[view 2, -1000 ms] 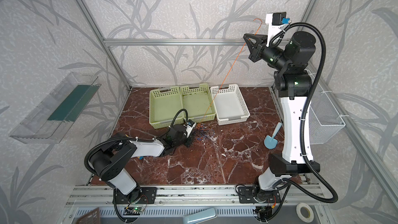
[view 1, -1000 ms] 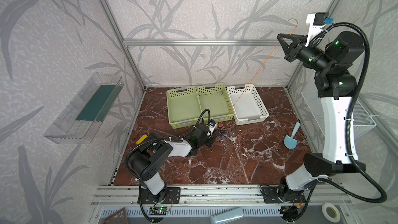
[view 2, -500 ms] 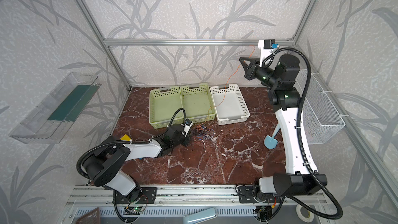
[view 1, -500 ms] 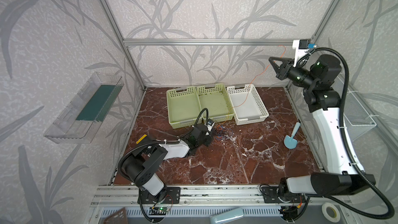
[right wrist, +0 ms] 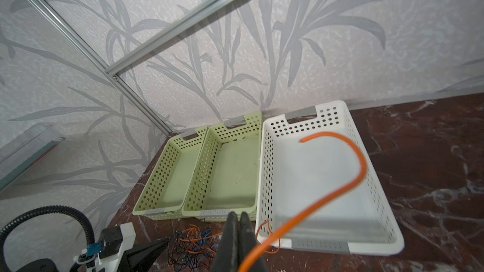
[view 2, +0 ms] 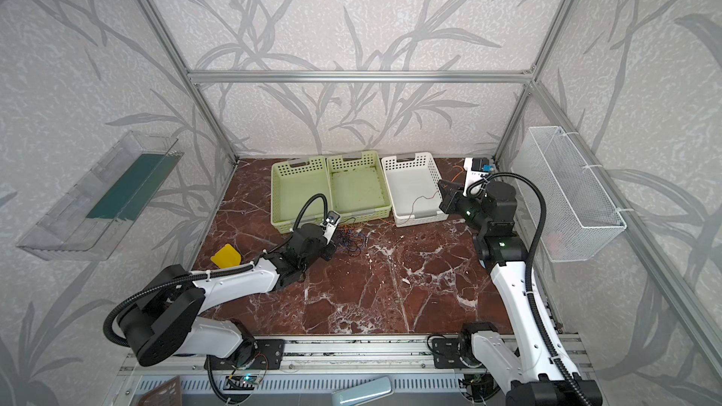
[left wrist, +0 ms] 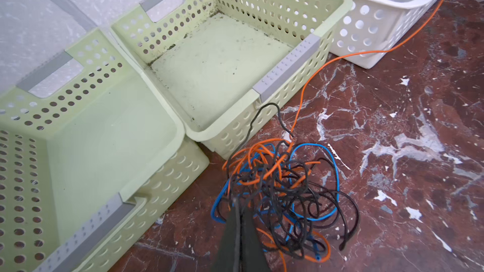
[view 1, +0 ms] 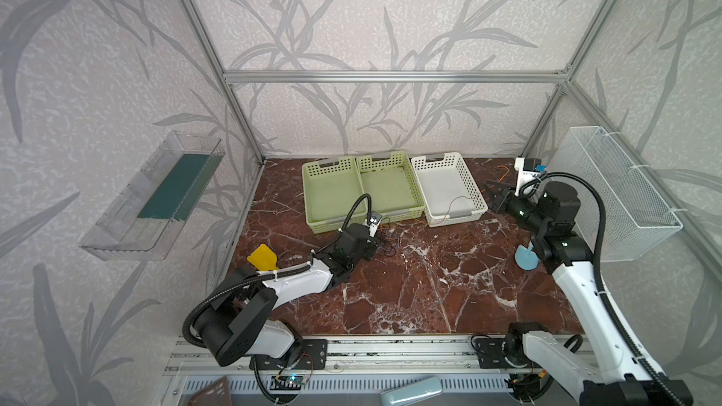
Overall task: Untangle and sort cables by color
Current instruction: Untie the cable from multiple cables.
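The red-brown marble desk (view 1: 429,298) carries three perforated baskets in a row along its far edge: two green baskets (view 1: 332,224) side by side and a white basket (view 1: 457,219) touching the nearer green one. The left arm (view 1: 297,287) lies low and stretched across the desk toward the green baskets, and the right arm (view 1: 578,287) stands taller, reaching to the outer side of the white basket. The tangle of cables (left wrist: 282,194), blue, orange and dark strands knotted together, lies on the desk just in front of the middle basket. The left jaws are closed, with their tips at the edge of the tangle; whether they pinch a strand cannot be told. An orange cable (left wrist: 314,71) runs out of the tangle, crosses the white basket's front rim and rises to the right jaws. These are closed on it beside the basket, and its free end curls loose above the basket floor.
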{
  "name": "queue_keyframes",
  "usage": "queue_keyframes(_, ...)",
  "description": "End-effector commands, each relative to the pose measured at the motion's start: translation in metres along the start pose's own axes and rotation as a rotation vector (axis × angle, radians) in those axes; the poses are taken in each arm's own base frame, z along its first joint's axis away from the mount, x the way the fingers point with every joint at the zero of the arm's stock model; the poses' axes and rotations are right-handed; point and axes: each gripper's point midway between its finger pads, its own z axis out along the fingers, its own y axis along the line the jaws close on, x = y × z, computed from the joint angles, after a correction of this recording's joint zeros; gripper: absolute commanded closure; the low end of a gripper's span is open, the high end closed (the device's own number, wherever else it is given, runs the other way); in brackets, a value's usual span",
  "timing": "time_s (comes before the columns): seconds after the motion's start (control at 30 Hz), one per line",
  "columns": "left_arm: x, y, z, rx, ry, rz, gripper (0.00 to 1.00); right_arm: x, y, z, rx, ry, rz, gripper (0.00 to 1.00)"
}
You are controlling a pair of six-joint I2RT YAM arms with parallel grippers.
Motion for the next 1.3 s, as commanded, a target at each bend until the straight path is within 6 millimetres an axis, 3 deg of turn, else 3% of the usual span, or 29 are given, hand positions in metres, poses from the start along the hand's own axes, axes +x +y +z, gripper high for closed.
queue_keyframes(0.0,-0.001,-0.004,-0.003,0.031,0.001,0.026,0.90,0.013,-0.010,-0.012,0.061,-0.015,0.009,1.00)
queue_keyframes(0.2,-0.013,-0.001,-0.010,0.025,-0.038,-0.004,0.68,0.069,-0.055,-0.018,0.210,0.037,0.060,1.00)
queue_keyframes(0.33,-0.018,-0.002,-0.016,0.039,-0.090,-0.014,0.48,0.105,-0.078,-0.013,0.263,0.074,0.122,1.00)
queue_keyframes(0.5,-0.018,0.003,-0.015,0.012,-0.063,-0.014,0.41,0.137,-0.108,-0.012,0.367,0.118,0.152,1.00)
queue_keyframes(0.6,-0.020,0.001,-0.009,0.023,-0.017,-0.023,0.39,0.149,-0.121,-0.015,0.426,0.136,0.162,0.81)
queue_keyframes(0.67,-0.020,-0.001,-0.003,0.025,0.025,-0.029,0.39,0.150,-0.126,-0.018,0.454,0.131,0.160,0.60)
queue_keyframes(0.8,-0.024,0.000,0.003,0.016,0.062,-0.070,0.39,0.144,-0.131,-0.030,0.514,0.111,0.138,0.33)
queue_keyframes(0.97,-0.030,0.001,0.003,0.024,0.051,-0.104,0.39,0.138,-0.123,-0.033,0.510,0.173,0.092,0.24)
queue_keyframes(1.13,-0.021,-0.005,0.009,0.058,0.118,-0.122,0.38,0.125,-0.120,-0.038,0.531,0.175,0.055,0.20)
queue_keyframes(1.27,-0.017,-0.011,0.017,0.076,0.139,-0.165,0.38,0.121,-0.091,-0.017,0.338,0.198,0.032,0.22)
